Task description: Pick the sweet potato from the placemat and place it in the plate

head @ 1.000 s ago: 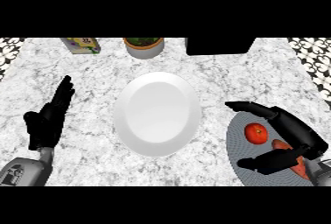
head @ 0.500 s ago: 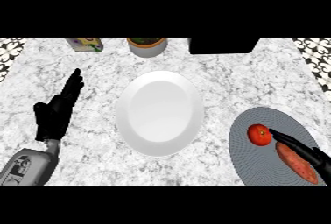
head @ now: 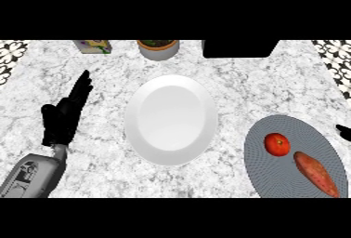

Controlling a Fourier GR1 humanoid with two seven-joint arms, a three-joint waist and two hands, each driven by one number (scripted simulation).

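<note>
white plate (head: pixel 171 120); orange sweet potato (head: pixel 316 174)

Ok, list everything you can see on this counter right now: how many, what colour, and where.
white round plate: one, white, counter's middle
grey oval placemat: one, grey, lower right
round red tomato: one, red, on the placemat
long orange-brown sweet potato: one, orange-brown, on the placemat, lower right of the tomato
pale pot: one, pale, top edge
small printed box: one, greenish, top left
black block: one, black, top right
left hand: black, open, resting left of the plate
right hand: black, only a tip at the right edge
</note>
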